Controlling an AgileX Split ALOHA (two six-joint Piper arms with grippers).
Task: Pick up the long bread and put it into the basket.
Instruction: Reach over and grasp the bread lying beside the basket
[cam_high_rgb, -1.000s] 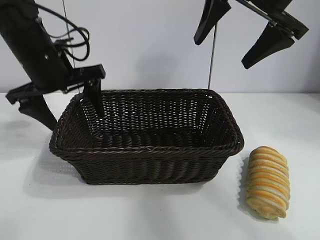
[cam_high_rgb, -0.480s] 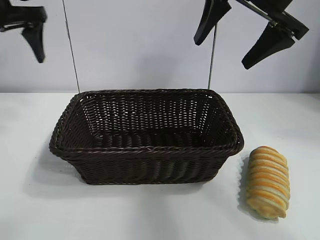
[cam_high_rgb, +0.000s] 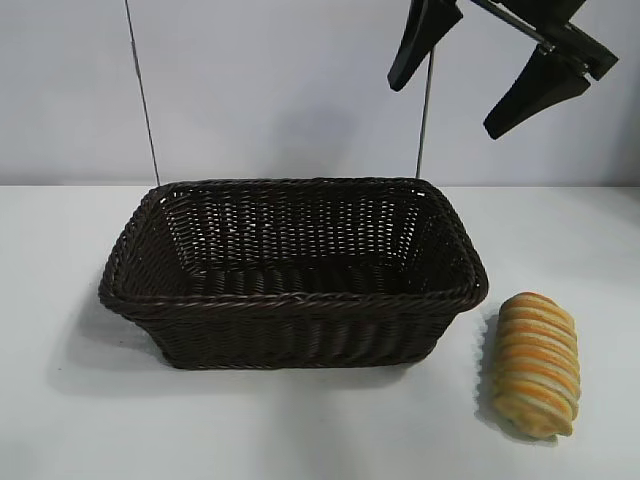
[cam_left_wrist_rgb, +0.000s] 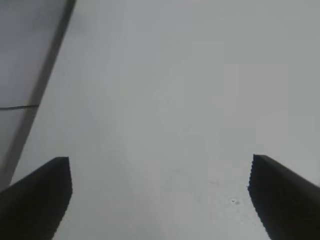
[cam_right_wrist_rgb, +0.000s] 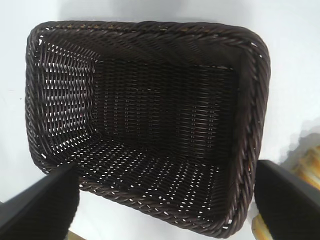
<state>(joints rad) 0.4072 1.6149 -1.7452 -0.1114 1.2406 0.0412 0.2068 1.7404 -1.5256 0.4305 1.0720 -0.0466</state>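
My left tool (cam_left_wrist_rgb: 160, 200), wide, sees only bare tabletop (cam_left_wrist_rgb: 175, 100); right tool (cam_high_rgb: 480, 75), wide, hangs cropped above basket (cam_high_rgb: 290, 300); bread (cam_high_rgb: 537, 362) lies outside

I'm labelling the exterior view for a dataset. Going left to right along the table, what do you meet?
Bare white table → large dark-brown woven wicker basket → oblong golden-yellow ridged long bread, lying apart from the basket.

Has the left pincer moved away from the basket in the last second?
Yes. It stood at the basket's left rim, then rose and swung left, out of the exterior view. The left pincer now shows only in its wrist view, open over bare table.
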